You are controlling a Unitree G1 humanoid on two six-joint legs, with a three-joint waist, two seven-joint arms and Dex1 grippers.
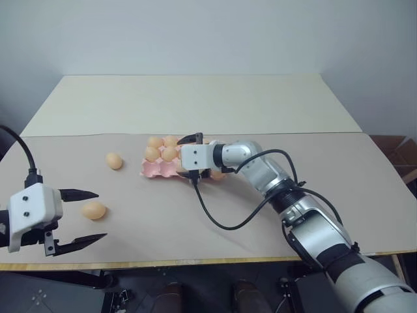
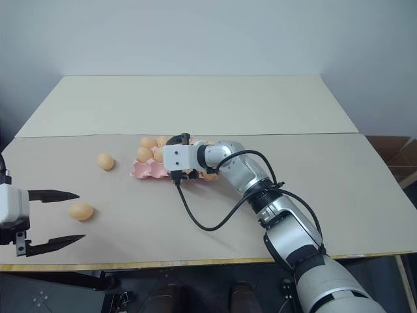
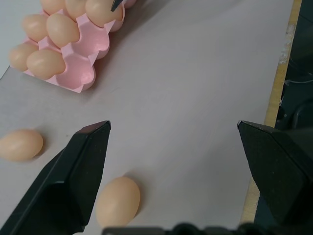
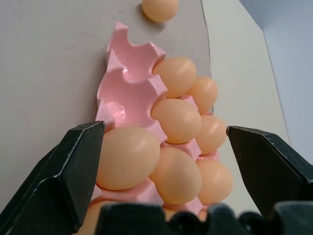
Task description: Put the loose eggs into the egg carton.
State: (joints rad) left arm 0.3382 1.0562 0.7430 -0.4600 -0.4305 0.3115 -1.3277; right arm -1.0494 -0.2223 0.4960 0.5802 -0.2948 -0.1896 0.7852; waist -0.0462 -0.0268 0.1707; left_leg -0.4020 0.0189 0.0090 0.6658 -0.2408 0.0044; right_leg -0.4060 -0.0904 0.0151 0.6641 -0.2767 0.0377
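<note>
Right now the right claw [image 1: 193, 158] hangs over the pink egg carton [image 1: 158, 169], its two black fingers spread wide and holding nothing. In the right wrist view those fingers [image 4: 68, 171] stand to either side of a cluster of eggs seated in the carton's cups, the nearest egg [image 4: 128, 156] just beside one finger; whether it touches it is hard to tell. Two cups along the carton's near edge [image 4: 128, 93] are bare. A black cable [image 1: 221, 218] loops from the claw down across the tabletop [image 1: 195, 104] and back to the arm.

Over by the left front edge of the tabletop, the left claw [image 1: 81, 218] hovers with its fingers parted wide as well, gripping nothing. One loose egg [image 1: 94, 210] lies on the tabletop between the lines of those two fingers, a little below their tips, apart from both. In the left wrist view that egg [image 3: 118, 200] lies just beside one finger [image 3: 73, 181].

A second loose egg [image 1: 114, 160] lies farther back, between the first egg and the carton, just to the left of the carton and not touching it. The carton sits near the middle of the tabletop, with its filled cups [image 1: 161, 149] toward the far side.
</note>
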